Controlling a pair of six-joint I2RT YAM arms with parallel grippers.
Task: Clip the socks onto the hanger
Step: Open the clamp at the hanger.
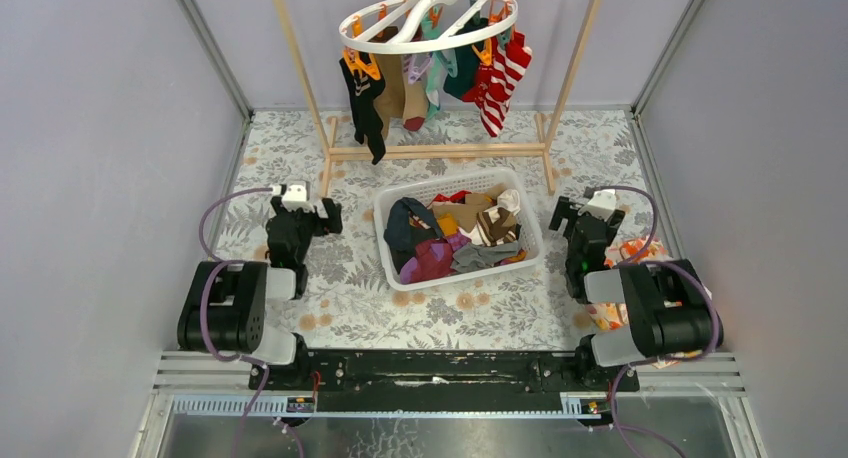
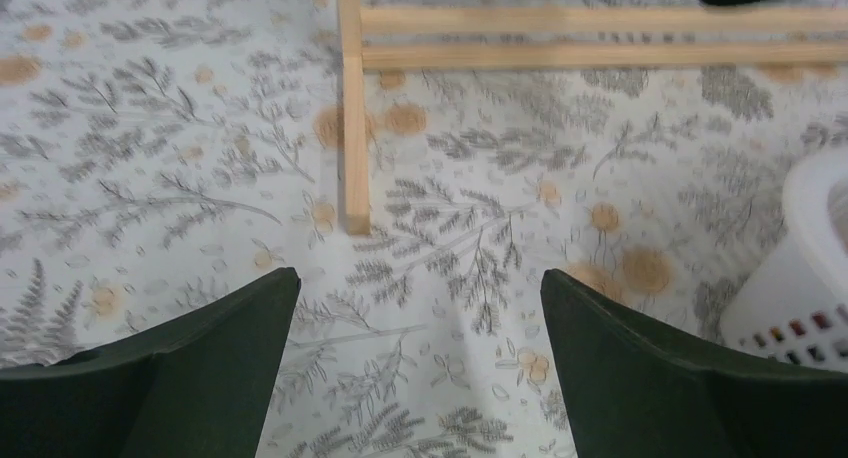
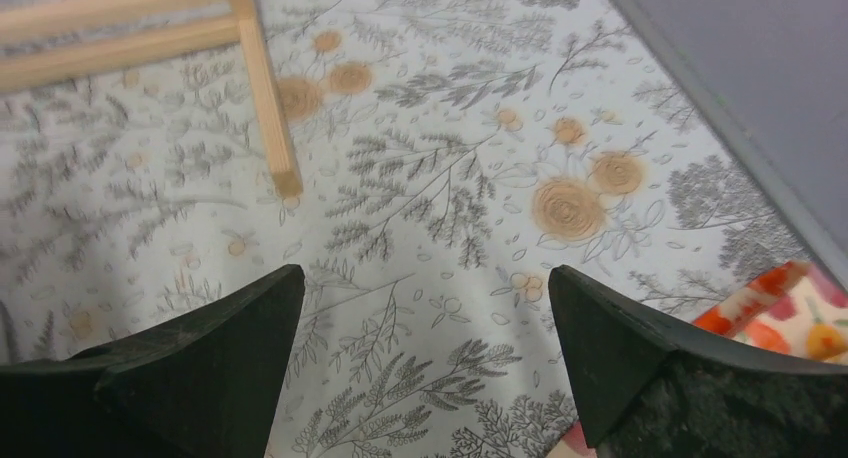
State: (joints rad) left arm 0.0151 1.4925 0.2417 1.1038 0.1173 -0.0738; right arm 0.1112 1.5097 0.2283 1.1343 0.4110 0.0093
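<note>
The round white hanger (image 1: 365,18) hangs from the wooden rack at the back, with several socks (image 1: 500,73) clipped to it by orange and teal clips. More socks (image 1: 455,233) lie heaped in the white basket (image 1: 395,273) at the table's middle. My left gripper (image 1: 300,210) rests low to the left of the basket, open and empty; in its wrist view the left gripper (image 2: 420,283) shows only the floral cloth between its fingers. My right gripper (image 1: 580,213) sits right of the basket, and the right gripper (image 3: 425,278) is likewise open with nothing in it.
The light wooden rack (image 1: 440,150) stands behind the basket; its foot (image 2: 352,108) lies ahead of the left gripper and another foot (image 3: 268,98) ahead of the right one. An orange-patterned cloth (image 3: 790,318) lies by the right arm. Grey walls enclose both sides.
</note>
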